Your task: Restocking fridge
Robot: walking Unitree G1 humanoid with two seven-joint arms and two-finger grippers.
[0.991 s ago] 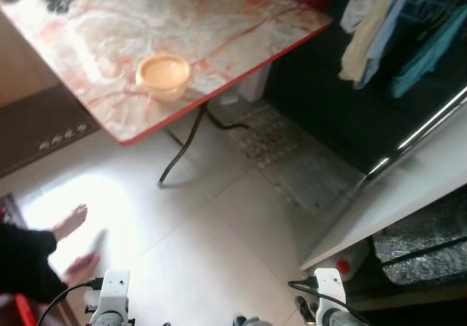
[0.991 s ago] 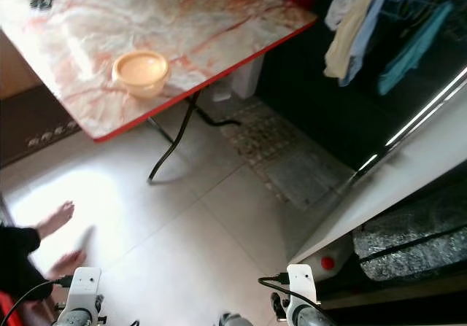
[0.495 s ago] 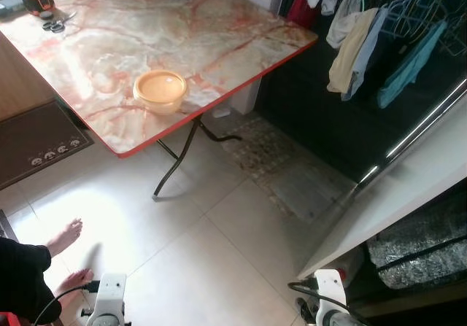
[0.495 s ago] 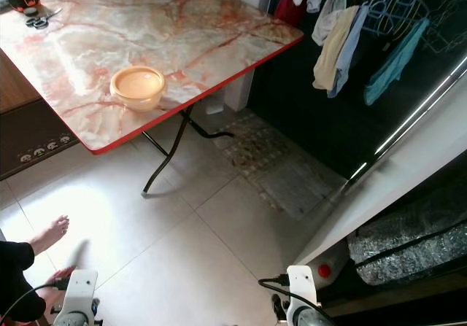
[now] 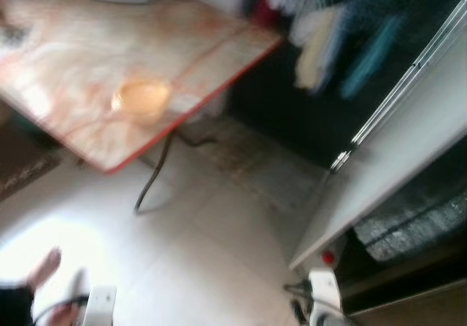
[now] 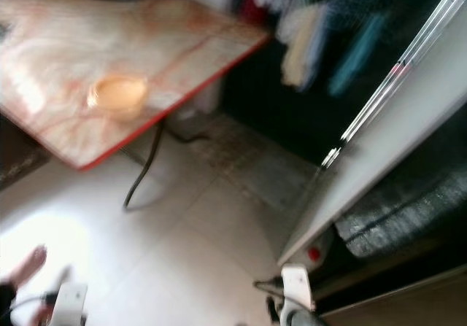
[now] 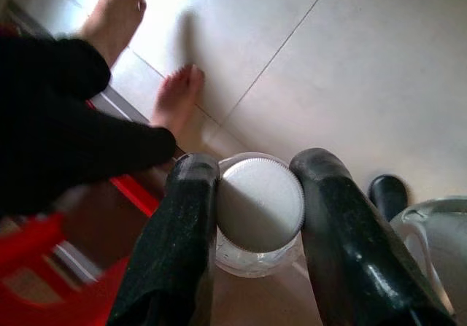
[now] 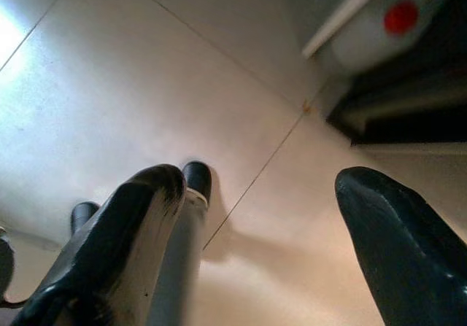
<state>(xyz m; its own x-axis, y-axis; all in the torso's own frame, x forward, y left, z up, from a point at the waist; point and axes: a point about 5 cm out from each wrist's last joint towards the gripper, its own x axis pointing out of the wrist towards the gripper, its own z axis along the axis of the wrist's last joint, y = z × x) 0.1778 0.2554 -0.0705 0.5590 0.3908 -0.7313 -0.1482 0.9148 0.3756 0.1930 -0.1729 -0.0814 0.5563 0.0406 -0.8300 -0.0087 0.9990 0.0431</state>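
Person: bare feet [image 7: 175,96] and a dark trouser leg at about 8 o'clock on the pale tiled floor [image 5: 211,268]; the left wrist view shows both feet close by a red stool [image 7: 44,268], while the eye views catch one blurred foot at the edge.
Left gripper [image 7: 252,216]: its two black fingers pinch a clear jar [image 7: 259,213] with a white ribbed lid, one finger on each side. The jar hangs low over the floor, near the feet. In the eye views the arm's white wrist block sits at 7 o'clock.
Table [image 5: 66,56]: marble-patterned top with a red edge, at 10 o'clock, on black legs.
Bowl [image 5: 140,98]: an orange-yellow lidded tub on the table, near its red front edge.
Laundry [image 5: 343,41]: blurred hanging clothes at 1 o'clock against a dark background.
Fridge door [image 5: 394,144]: a white open door slanting from 2 toward 5 o'clock; a white bottle with a red cap [image 8: 401,16] stands at its foot, plainer in the right wrist view.
Right gripper [image 8: 270,246]: fingers spread wide over bare tile, holding nothing, near the foot of the door.
Change: both eye views are now heavily smeared; half a second earlier they were sharp. The whole scene has slid leftward, so the camera has turned right, and the door fills more of the right side.
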